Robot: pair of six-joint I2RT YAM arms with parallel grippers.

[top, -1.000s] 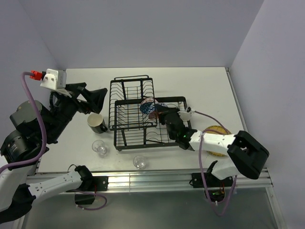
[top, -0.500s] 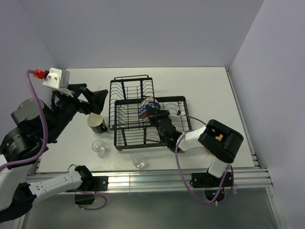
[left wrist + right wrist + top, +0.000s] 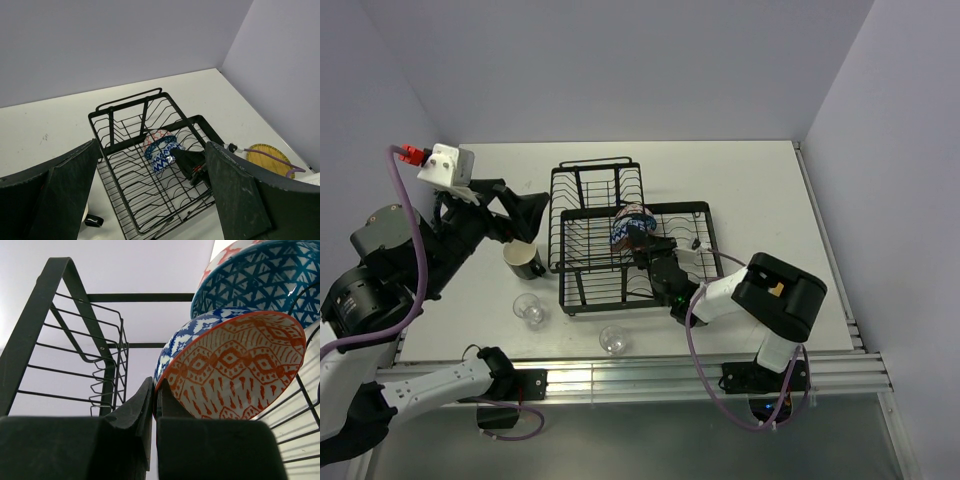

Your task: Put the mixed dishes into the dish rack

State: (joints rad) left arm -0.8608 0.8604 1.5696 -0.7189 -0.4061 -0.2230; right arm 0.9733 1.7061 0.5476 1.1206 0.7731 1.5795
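Note:
The dish rack (image 3: 590, 262) is a black wire rack in the middle of the table. Two bowls stand on edge in it, one against the other. The orange-red patterned bowl (image 3: 235, 370), blue and white outside, has its rim pinched in my right gripper (image 3: 154, 387), which is shut. Behind it leans the blue patterned bowl (image 3: 255, 280). The top view shows this pair (image 3: 631, 228) with my right gripper (image 3: 647, 246) beside it. My left gripper (image 3: 525, 214) hangs open above the cream mug with a black handle (image 3: 523, 259), holding nothing. Two clear glass cups (image 3: 528, 308) (image 3: 613, 340) stand near the front edge.
The yellow plate (image 3: 265, 156) lies on the table right of the rack, behind the right arm. A raised wire section (image 3: 592, 183) forms the rack's far end. A purple cable (image 3: 705, 340) loops at the right arm's base, near the table's front edge.
My right arm has folded back and pushed the held bowl left, up against the blue bowl. The left arm has drifted slightly right, still open.

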